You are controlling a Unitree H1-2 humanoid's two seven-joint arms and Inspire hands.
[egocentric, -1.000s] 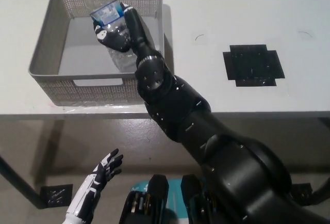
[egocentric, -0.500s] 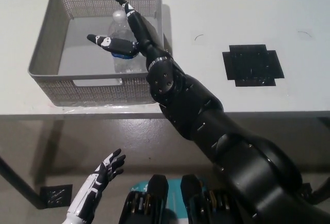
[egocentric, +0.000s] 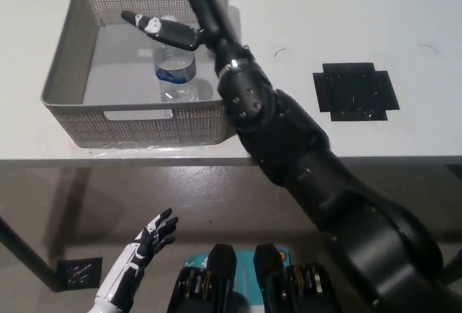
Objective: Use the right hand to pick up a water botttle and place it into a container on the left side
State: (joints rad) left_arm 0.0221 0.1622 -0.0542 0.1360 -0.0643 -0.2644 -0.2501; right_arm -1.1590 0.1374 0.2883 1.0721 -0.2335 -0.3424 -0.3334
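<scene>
Worktop: pale flat surface carrying the basket and a black cross-shaped patch.
Right arm: black, reaching from the lower right up over the basket's right wall.
Basket: grey perforated plastic container with handle slots, at the worktop's left.
Right hand: black, above the basket, fingers spread apart, holding nothing.
Water bottle: clear plastic, blue label, inside the basket beneath the right hand, apart from it.
Left hand: white, low at lower left, fingers apart, empty.
</scene>
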